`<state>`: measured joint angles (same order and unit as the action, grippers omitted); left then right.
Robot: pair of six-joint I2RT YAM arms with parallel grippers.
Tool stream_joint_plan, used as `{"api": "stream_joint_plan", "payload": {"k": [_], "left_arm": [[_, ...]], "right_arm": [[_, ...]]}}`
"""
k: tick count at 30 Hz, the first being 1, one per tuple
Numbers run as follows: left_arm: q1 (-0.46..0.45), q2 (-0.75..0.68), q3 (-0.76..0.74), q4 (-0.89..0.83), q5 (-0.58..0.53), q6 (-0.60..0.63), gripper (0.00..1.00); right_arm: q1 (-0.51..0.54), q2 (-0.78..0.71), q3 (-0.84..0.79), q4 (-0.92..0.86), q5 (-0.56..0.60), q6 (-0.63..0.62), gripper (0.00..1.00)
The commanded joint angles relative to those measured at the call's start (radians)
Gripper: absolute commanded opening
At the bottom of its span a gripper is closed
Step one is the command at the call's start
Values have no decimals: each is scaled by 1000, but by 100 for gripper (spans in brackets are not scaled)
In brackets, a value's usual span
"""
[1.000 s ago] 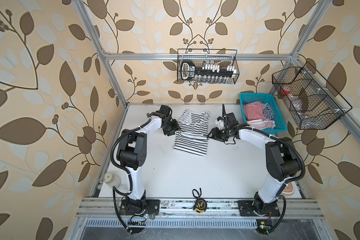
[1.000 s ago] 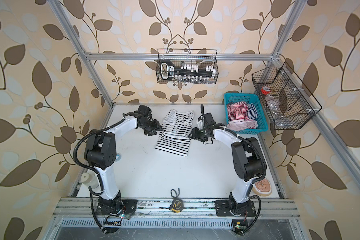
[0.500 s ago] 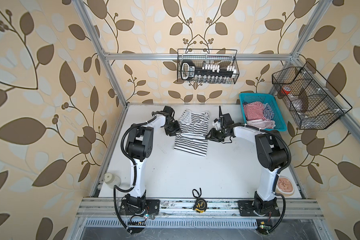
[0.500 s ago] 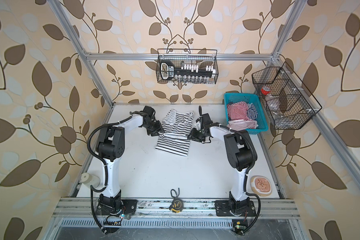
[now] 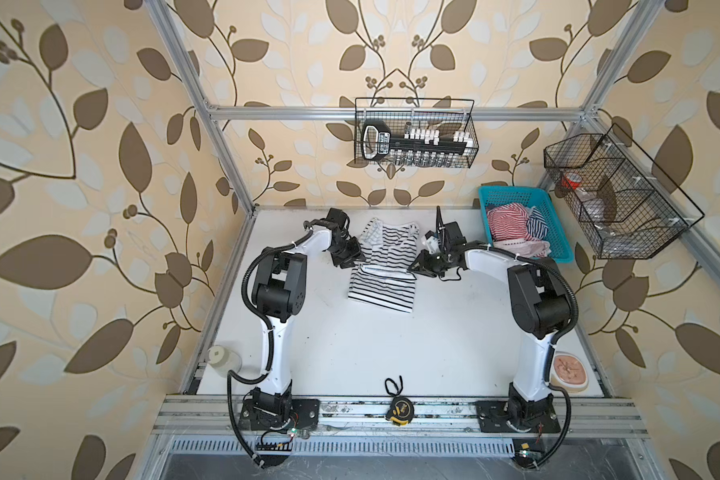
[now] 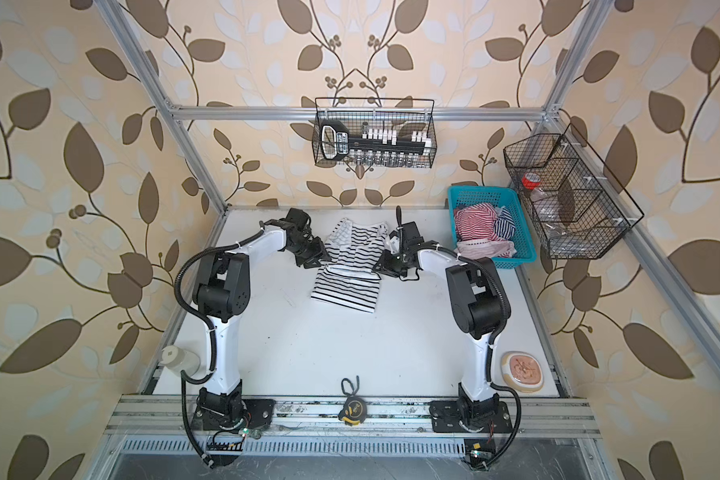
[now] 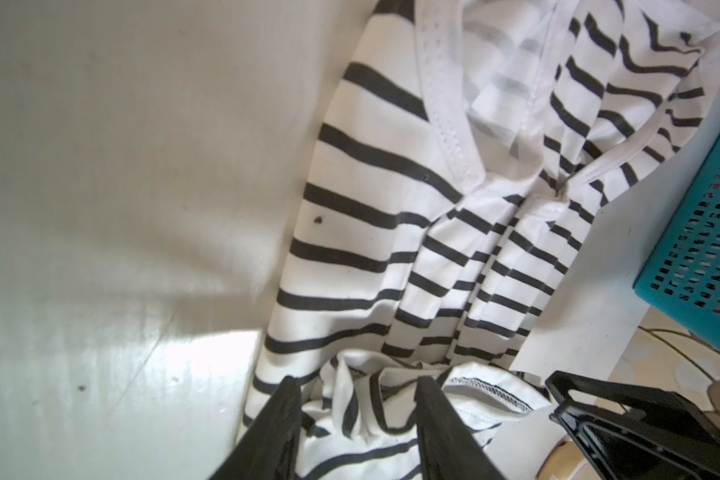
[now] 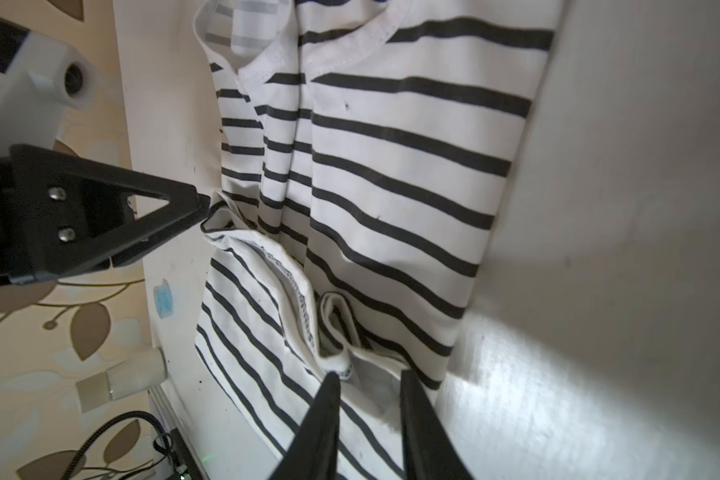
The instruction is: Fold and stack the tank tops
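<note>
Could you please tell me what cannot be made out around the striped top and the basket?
Left gripper and right gripper: grip on black-and-white tank top unclear; bunched fabric fills the gaps in both wrist views.
Navy-and-white tank top: in both top views, small, bunched against red-and-white tank top inside turquoise basket.

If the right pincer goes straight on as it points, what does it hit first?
The black-and-white tank top: its folded edge lies between the fingers of the right pincer, so cloth comes first. Depth beyond is unclear.
</note>
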<state>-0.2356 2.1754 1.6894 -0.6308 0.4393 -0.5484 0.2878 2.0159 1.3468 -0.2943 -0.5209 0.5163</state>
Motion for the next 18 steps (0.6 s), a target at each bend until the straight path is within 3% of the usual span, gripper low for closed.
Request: {"api": "stream_joint_plan", "payload": {"k": [1, 7, 11, 15, 18], "left_arm": [[-17, 8, 37, -18, 34, 23, 44], [-22, 6, 40, -18, 42, 21, 39], [-29, 10, 40, -20, 45, 22, 32], [-34, 15, 39, -23, 47, 24, 23], [-34, 13, 41, -26, 44, 26, 11]], "right_arm": [[7, 32, 32, -1, -19, -1, 25], [12, 44, 44, -29, -21, -24, 41], [19, 54, 53, -42, -18, -35, 43], [24, 64, 64, -52, -21, -38, 30], [26, 63, 64, -54, -21, -35, 12]]}}
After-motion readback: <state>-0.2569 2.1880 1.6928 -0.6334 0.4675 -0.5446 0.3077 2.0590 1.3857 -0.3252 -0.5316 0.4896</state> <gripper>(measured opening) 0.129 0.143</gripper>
